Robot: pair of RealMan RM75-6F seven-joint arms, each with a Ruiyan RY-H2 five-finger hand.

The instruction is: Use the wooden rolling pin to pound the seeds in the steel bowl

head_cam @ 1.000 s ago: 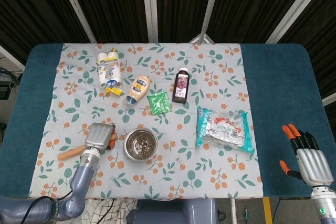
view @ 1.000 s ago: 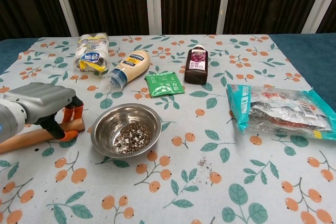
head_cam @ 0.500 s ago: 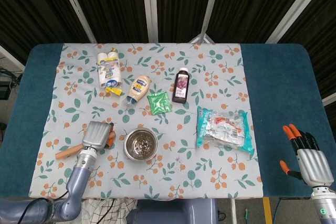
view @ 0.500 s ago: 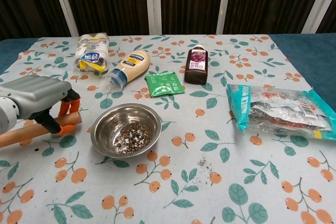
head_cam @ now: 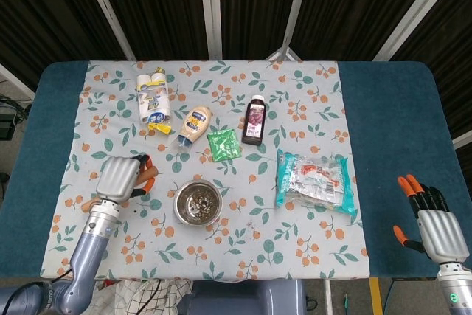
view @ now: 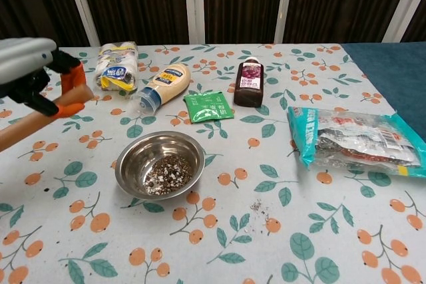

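While the left hand [view: 26,64] grips the wooden rolling pin [view: 30,119] and holds it above the tablecloth [view: 219,231], the steel bowl [view: 160,164] with the seeds [view: 165,174] stands to its right, near the table's front edge. At the near right corner, the right hand [head_cam: 435,223] holds nothing, with its fingers spread apart.
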